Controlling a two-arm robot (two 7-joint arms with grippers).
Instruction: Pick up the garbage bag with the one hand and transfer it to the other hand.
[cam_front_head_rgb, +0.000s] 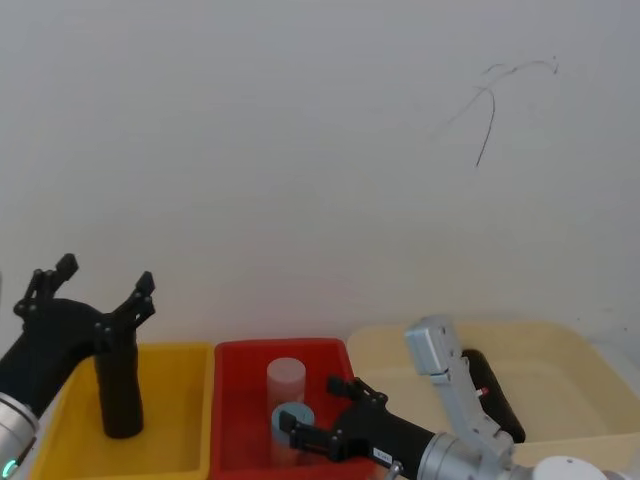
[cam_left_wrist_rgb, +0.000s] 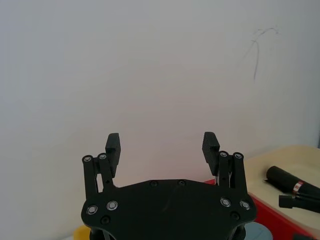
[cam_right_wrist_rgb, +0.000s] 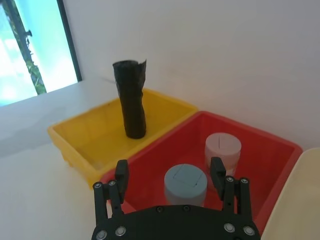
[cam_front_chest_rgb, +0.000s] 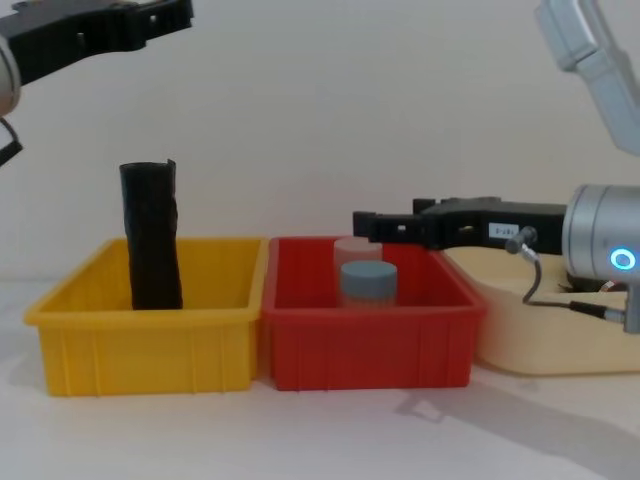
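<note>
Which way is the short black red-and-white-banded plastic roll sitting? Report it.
Lying on its side: the black banded garbage bag roll rests flat in the cream tray.

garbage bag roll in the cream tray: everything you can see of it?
The garbage bag is a short black cylindrical roll, apparently plastic, with a narrow red-and-white label band around it. It lies on its side in the cream tray, right of the red bin. In the head view the right arm hides part of it. Nothing grips it: the open right gripper is over the red bin, the open left gripper above the yellow bin.
</note>
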